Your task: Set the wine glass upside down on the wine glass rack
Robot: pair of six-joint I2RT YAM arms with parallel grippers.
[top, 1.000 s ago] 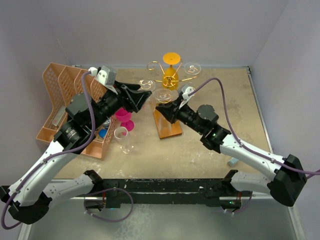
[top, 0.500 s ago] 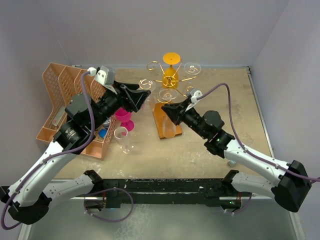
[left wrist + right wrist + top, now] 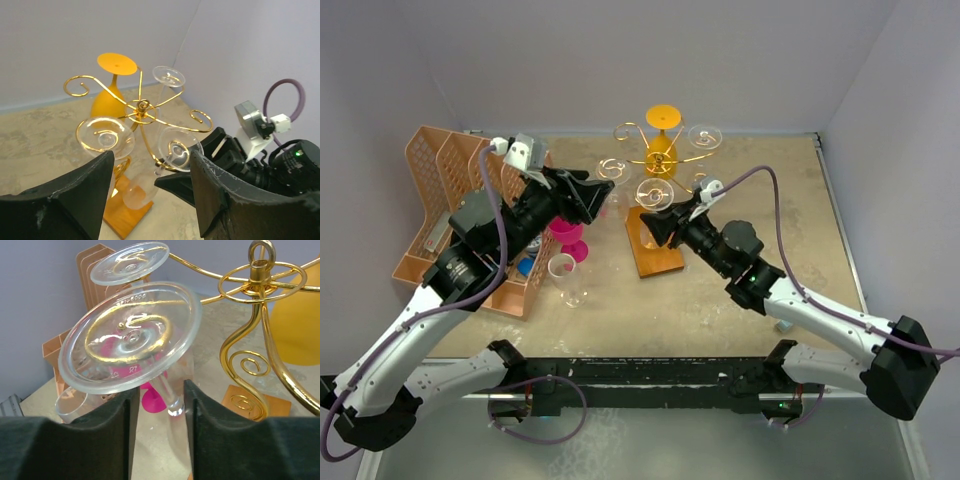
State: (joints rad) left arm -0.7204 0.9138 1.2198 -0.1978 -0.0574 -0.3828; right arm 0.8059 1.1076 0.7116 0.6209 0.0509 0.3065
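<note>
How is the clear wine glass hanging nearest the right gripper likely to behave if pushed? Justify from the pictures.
The wine glass hangs by its foot on an open spiral of the rack, so it would probably swing or slide off. Thin clear stem: likely fragile and slippery for the right gripper.

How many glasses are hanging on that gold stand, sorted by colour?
Clear wine glasses: 3
Orange wine glass: 1
Total on the wine glass rack: 4
</note>
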